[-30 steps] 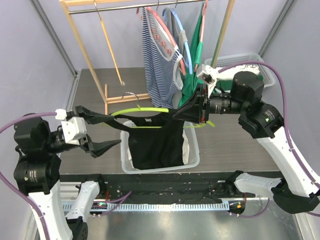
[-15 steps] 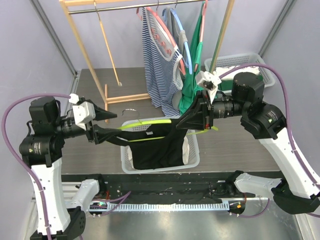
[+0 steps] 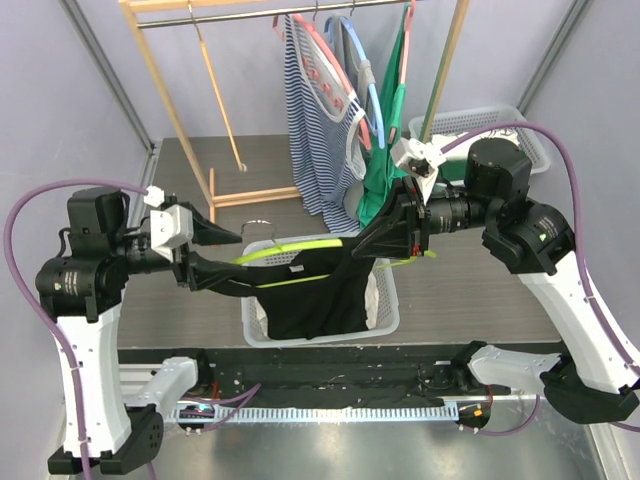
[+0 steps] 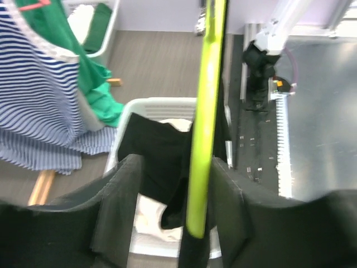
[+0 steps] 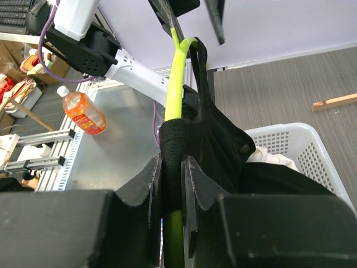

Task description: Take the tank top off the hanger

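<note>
- Left gripper [image 3: 225,255], now at 9 o'clock of the hanger [image 3: 300,244], has narrowed around it; whether it pinches yet, I cannot tell.
- Right gripper [image 3: 388,235] clamps the 3 o'clock end.
- Tank top [image 3: 310,300] hangs over the basket [image 3: 388,312]; with both ends attended, stripping can start.

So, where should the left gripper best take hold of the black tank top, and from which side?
Probably the strap under the left arm of the green hanger, coming from its left end. There the black tank top is a thin taut band, clear of the white basket, and the right gripper pins the other end. The left gripper straddles that arm, open.
</note>
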Tool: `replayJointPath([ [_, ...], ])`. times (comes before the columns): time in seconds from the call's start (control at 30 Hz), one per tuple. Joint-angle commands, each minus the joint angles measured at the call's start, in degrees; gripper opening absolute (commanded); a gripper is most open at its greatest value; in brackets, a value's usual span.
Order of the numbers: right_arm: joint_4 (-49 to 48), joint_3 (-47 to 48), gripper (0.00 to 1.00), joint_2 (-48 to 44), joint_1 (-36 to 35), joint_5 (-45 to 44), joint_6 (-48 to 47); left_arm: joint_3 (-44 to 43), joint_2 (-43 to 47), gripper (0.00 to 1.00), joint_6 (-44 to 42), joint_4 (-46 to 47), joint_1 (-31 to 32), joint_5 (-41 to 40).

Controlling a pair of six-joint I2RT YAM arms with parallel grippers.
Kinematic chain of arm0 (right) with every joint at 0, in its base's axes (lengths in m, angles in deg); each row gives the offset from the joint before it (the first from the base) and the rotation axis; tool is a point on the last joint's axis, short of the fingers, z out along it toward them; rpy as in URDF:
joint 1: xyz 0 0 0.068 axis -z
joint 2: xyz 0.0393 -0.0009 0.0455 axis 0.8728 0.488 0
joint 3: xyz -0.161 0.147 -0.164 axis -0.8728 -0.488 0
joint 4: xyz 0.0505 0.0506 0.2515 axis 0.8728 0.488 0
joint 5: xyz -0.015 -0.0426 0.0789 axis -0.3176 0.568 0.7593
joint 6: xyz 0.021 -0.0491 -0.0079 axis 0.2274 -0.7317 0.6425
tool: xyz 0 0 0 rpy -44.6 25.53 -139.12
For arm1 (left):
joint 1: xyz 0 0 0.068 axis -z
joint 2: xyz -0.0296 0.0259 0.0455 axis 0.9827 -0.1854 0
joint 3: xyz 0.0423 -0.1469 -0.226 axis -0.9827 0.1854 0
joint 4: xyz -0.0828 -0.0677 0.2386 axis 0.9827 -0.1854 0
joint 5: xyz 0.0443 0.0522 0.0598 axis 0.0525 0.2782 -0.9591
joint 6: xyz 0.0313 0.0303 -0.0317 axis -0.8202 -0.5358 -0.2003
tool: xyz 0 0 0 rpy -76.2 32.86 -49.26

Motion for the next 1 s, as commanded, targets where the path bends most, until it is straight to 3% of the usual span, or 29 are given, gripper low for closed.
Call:
replayJointPath([
  [0.0, -2.7, 2.9, 0.01, -0.1, -0.2, 1.4, 0.1, -0.3, -0.5, 0.42, -1.2, -8.9, 2.4, 0.3],
  [0.07, -3.0, 2.8, 0.01, 0.1, -0.2, 0.7, 0.2, -0.9, -0.9, 0.26, -1.1, -9.4, 3.3, 0.4],
  [0.13, -4.9, 2.4, 0.01, 0.4, -0.2, 0.2, 0.9, -1.2, -1.9, 0.20, -1.1, -10.9, 4.4, 0.2],
  [0.33, -11.0, 1.4, 0.01, 0.7, -0.2, -1.7, 3.7, -2.4, -4.2, 0.17, -1.4, -14.6, 9.6, -3.3],
  [0.4, -11.5, 1.3, 0.01, 0.6, -0.2, -2.2, 4.1, -3.0, -4.1, 0.04, -1.5, -14.5, 9.9, -4.5],
  [0.47, -12.4, 0.7, 0.01, 0.4, -0.2, -2.7, 4.4, -3.5, -3.7, 0.00, -1.3, -14.1, 10.0, -5.2],
  [0.6, -13.7, -2.6, 0.02, -1.4, -0.2, -7.5, 4.3, -2.5, -1.6, 0.00, 9.9, -4.5, 10.0, -8.8],
  [0.73, -20.1, -7.9, 0.20, -5.5, -0.2, -21.1, 5.1, -0.1, 1.8, 0.00, 18.7, 9.9, 10.0, -12.1],
  [0.83, -24.8, -11.4, 0.29, -9.0, -0.2, -30.5, 6.4, -1.0, 0.5, 0.00, 21.8, 10.7, 10.0, -14.4],
  [0.87, -26.2, -12.2, 0.42, -9.9, -0.2, -32.1, 6.6, -1.0, 0.1, 0.00, 22.6, 11.0, 10.0, -15.0],
  [0.97, -30.7, -17.1, 0.55, -13.5, -0.2, -38.3, 7.4, 0.2, 0.0, 0.00, 24.1, 11.8, 10.0, -15.6],
])
